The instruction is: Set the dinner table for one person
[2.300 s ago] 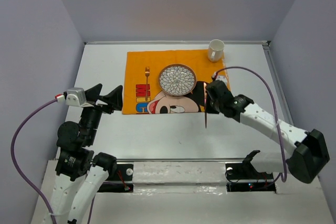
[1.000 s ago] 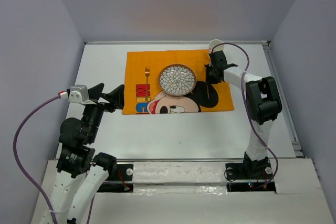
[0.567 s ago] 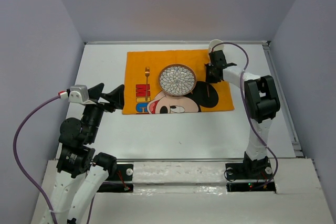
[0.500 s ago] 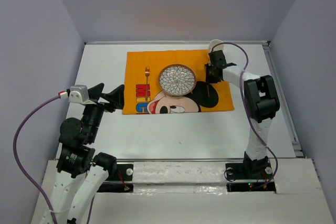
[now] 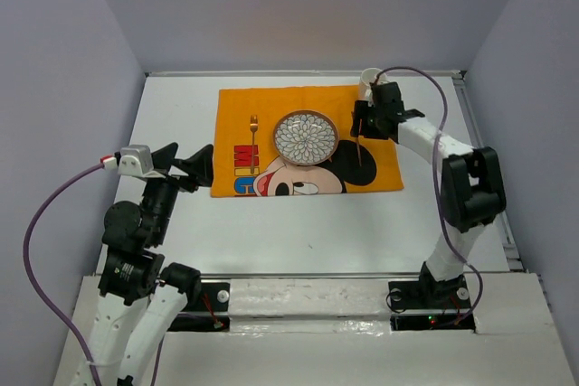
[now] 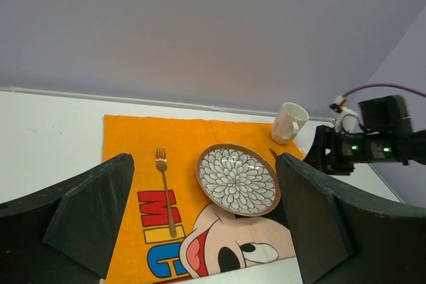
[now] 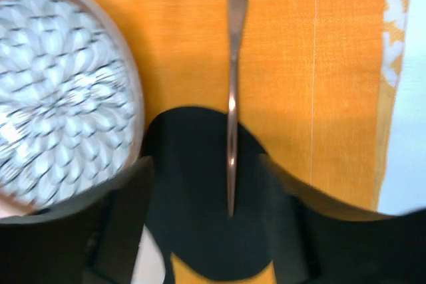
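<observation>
Place setting for one, seen from above and from both wrists. The counter, a broad white top walled by pale panels, carries an orange printed placemat toward its far side. On this cloth a patterned plate sits at the centre and a fork lies to its left, handle toward the arms. A knife lies to its right, parallel to the fork. This is the customary order, with each piece on the side of the hand that would use it.

The right pincer hangs over the knife's handle end with its fingers spread apart. The knife runs between them untouched and appears to rest flat on the cloth, though the wrist view is blurred. Nothing is gripped.

The left pincer is parked well apart at the placemat's left edge. It is fully spread and empty, and probably kept there so as not to crowd the working arm.

A white mug stands at the placemat's far right corner, just behind the right wrist, and the plate's rim lies just beside one right finger. Both are the likely obstacles to a careless withdrawal. The setting looks nearly complete.
</observation>
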Robot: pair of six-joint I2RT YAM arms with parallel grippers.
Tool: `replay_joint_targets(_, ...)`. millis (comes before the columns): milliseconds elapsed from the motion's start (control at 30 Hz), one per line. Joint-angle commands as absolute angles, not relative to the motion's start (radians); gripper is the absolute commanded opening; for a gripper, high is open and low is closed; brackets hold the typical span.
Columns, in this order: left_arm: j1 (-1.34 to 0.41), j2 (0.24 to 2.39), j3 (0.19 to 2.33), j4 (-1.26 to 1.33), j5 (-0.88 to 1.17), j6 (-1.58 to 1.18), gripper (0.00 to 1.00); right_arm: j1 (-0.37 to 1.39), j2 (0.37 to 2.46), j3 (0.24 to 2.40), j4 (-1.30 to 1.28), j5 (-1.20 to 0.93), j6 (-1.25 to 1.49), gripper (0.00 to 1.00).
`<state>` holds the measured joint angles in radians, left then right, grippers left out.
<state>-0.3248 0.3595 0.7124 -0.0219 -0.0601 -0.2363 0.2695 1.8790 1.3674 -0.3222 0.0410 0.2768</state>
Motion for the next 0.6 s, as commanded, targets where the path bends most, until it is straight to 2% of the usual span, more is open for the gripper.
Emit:
replay_joint_targets(0, -0.318, 0.373, 0.715, 0.020, -0.055, -0.225, 0.99, 0.288, 1.631, 1.258, -0.229, -0.057, 0.322, 0.74)
replay_joint_targets(67, -0.318, 0.379, 0.715, 0.020, -0.058, -0.225, 0.99, 0.311, 1.487, 1.180, -0.189, -0.095, 0.342, 0.99)
replay_joint_targets(367, -0.308, 0.388, 0.719, 0.050, -0.017, -0.241, 0.99, 0.321, 0.903, 0.968, -0.114, -0.239, 0.367, 1.00)
replay_joint_targets(567, -0.308, 0.382, 0.767, 0.074, 0.058, -0.253, 0.99, 0.321, 0.645, 0.931, -0.110, -0.157, 0.354, 1.00)
